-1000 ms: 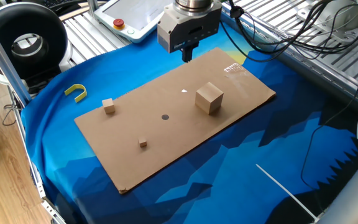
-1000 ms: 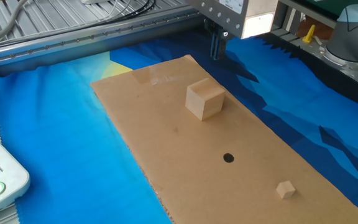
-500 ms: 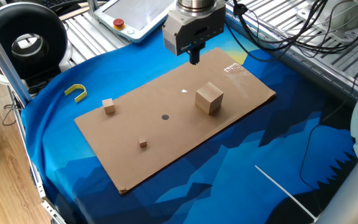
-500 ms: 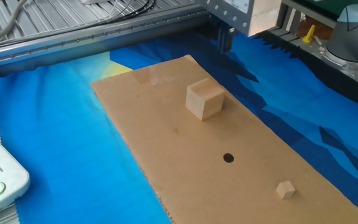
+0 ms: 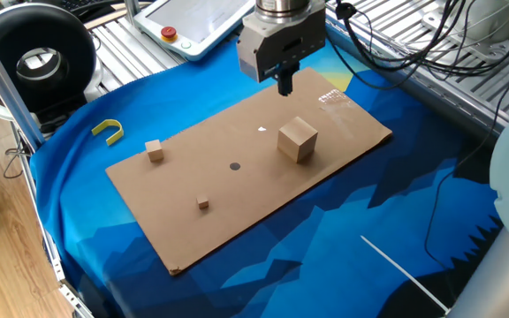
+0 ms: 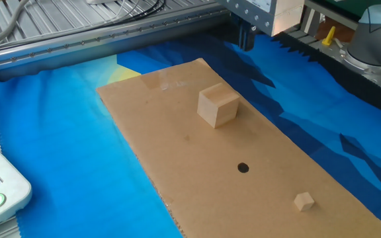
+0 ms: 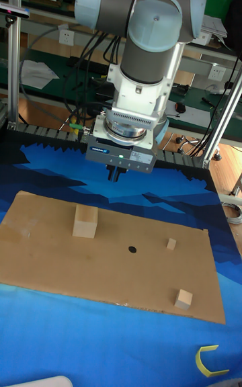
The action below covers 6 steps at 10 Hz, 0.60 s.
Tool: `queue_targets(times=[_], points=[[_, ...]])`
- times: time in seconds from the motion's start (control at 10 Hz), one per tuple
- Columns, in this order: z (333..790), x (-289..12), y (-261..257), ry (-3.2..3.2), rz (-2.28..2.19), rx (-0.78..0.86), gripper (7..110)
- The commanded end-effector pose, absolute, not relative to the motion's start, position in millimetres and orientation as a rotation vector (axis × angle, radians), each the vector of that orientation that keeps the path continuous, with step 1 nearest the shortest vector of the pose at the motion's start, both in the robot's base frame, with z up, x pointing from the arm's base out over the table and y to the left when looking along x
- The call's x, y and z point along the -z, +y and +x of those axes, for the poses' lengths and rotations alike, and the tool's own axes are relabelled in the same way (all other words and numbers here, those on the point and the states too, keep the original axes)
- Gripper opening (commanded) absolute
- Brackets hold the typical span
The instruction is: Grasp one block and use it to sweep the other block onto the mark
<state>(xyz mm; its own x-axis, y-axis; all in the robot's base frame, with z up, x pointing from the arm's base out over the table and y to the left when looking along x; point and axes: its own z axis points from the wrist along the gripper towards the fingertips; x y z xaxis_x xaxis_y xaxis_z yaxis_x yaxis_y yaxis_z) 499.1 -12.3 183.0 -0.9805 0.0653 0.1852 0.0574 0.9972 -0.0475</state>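
Arm: UR5, wrist pointing straight down in the tall fixed view, grey joints filling the upper centre of that frame. The gripper hangs above the far edge of the cardboard sheet, upper centre of one fixed view; in the other fixed view it shows at the top edge, right of centre; in the tall fixed view it sits at mid-frame. Jaws: the two dark fingers appear pressed together, no gap visible, nothing between them. Gripper clear of every block.

One block: small pale wooden cube, mid-sized of the three, upright, flat on the cardboard near its left corner in one fixed view; lower right of the sheet in the tall fixed view. Outside the other fixed view.

The other block: tiniest cube, light brown, lying on the cardboard below centre-left of one fixed view; lower right in the other fixed view; right of the dot in the tall fixed view. Well apart from one block.

The mark: small round dark dot on the cardboard, centre of one fixed view, between the tiniest cube and the big tan cube; bare, touched by nothing.

Other: blue cloth under the sheet; yellow hook on the cloth, left of one fixed view.
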Motion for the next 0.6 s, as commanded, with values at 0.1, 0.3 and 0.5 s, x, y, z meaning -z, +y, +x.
queue_targets(times=[0.1, 0.3, 0.5], points=[[495, -185, -20, -2.936, -0.113, -0.106, 7], [509, -185, -39, -2.986, -0.134, -0.223, 7], [515, -188, -62, -2.999, -0.029, -0.355, 7]])
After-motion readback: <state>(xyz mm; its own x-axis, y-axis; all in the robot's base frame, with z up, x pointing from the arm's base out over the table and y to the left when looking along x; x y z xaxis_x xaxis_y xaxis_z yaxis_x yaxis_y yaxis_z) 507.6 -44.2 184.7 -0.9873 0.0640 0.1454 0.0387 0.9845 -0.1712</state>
